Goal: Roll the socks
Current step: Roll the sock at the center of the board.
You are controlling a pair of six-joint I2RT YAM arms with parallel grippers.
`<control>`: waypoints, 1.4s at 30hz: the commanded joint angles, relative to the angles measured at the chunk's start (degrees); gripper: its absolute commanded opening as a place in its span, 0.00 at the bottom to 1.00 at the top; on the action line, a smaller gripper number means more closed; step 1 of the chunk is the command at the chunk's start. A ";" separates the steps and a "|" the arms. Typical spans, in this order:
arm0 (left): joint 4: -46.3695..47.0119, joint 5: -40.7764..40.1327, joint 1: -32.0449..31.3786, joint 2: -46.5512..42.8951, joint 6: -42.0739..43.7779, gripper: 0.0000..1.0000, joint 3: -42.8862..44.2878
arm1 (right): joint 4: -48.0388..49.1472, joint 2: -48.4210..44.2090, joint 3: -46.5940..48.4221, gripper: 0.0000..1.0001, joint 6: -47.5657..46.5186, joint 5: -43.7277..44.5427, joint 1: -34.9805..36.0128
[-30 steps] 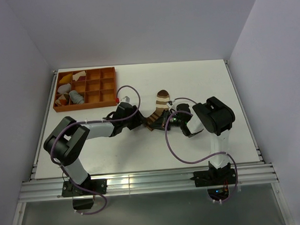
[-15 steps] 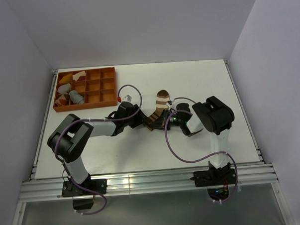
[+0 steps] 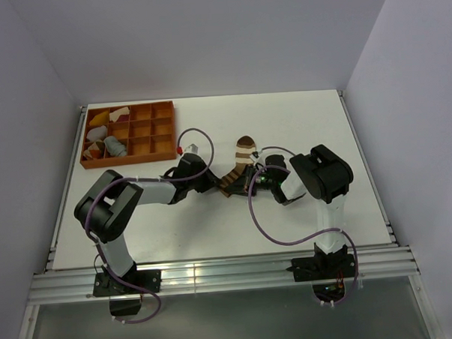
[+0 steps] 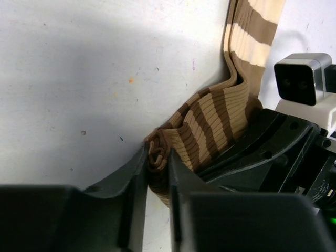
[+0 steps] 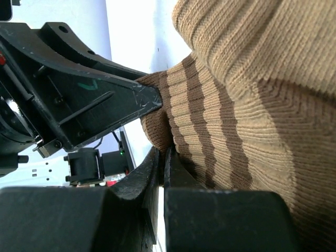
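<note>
1. Two sets of fingers work on one brown sock (image 3: 239, 160). It lies on the counter (image 3: 306, 121) at mid-width, with its wide-striped end pointing to the far side.
2. State of the left fingers (image 4: 140, 176): nearly closed, pinching the curled near end of the sock. Fabric fills the gap.
3. State of the right fingers (image 5: 155, 170): closed, with the tips against the ribbed knit just beside the left pair. It cannot be told whether a layer is caught between them.
4. Recommended for this step: grip the whole curl, not a single layer. Turn it toward the striped end while the other pair pins the sock flat. A loose pinch probably lets the knit spring open.
5. Watch clearance, since the two pairs stand almost touching.
6. What appears to be the grey sock (image 3: 115, 147) sits in the orange tray (image 3: 153, 135) at the far left, well apart.
7. Counter: white, matte, faintly speckled. Plain pale walls enclose three sides, and a metal rail (image 3: 215, 275) runs along the near edge.
</note>
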 commanded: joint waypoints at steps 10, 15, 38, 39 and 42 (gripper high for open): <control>-22.98 -5.64 -1.35 1.57 5.85 0.00 7.72 | -23.40 -12.63 1.60 0.21 -19.24 11.43 0.61; -29.83 -9.60 -2.75 1.57 8.75 0.00 12.73 | -31.23 -24.47 1.16 0.38 -29.01 20.40 3.76; -35.82 -8.63 -4.51 4.47 14.03 0.00 19.50 | -31.94 -29.08 1.68 0.54 -56.45 57.85 29.44; -35.82 -8.46 -4.51 4.47 14.12 0.00 19.50 | -32.03 -28.47 2.03 0.54 -56.98 58.04 29.88; -35.56 -7.93 -4.51 4.55 14.03 0.00 19.50 | -31.59 -25.23 3.09 0.54 -57.86 59.96 30.93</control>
